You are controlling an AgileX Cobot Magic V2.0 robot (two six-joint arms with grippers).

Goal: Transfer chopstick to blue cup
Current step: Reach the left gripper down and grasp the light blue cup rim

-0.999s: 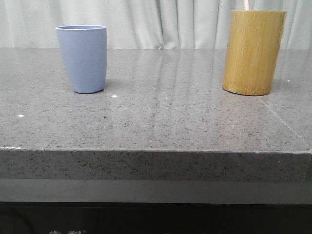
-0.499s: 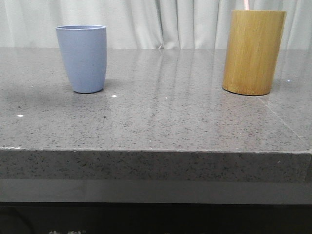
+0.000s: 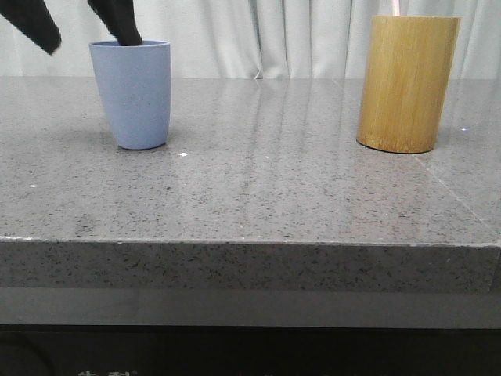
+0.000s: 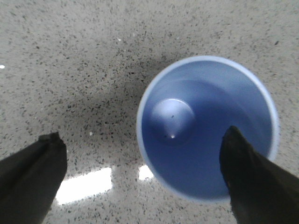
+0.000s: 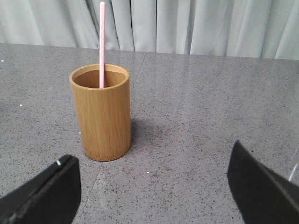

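Note:
The blue cup (image 3: 133, 94) stands at the table's left, upright and empty inside in the left wrist view (image 4: 205, 93). My left gripper (image 3: 94, 45) is open just above its rim. One finger (image 4: 252, 182) is over the cup's mouth and the other (image 4: 32, 177) is outside, over the table; it holds nothing. A pale pink chopstick (image 5: 102, 42) stands in the yellow-brown bamboo cylinder (image 5: 100, 114) on the right, and only its tip (image 3: 396, 8) shows in the front view. My right gripper (image 5: 153, 151) is open and empty, short of the cylinder.
The bamboo cylinder (image 3: 407, 82) stands at the back right of the grey speckled stone table (image 3: 258, 196). A pale curtain (image 3: 266, 35) hangs behind the table. The table's front edge (image 3: 250, 243) runs across the front view.
My left gripper's dark fingers have come into the front view from above and now hang over the blue cup. The cup and bamboo cylinder have not moved.

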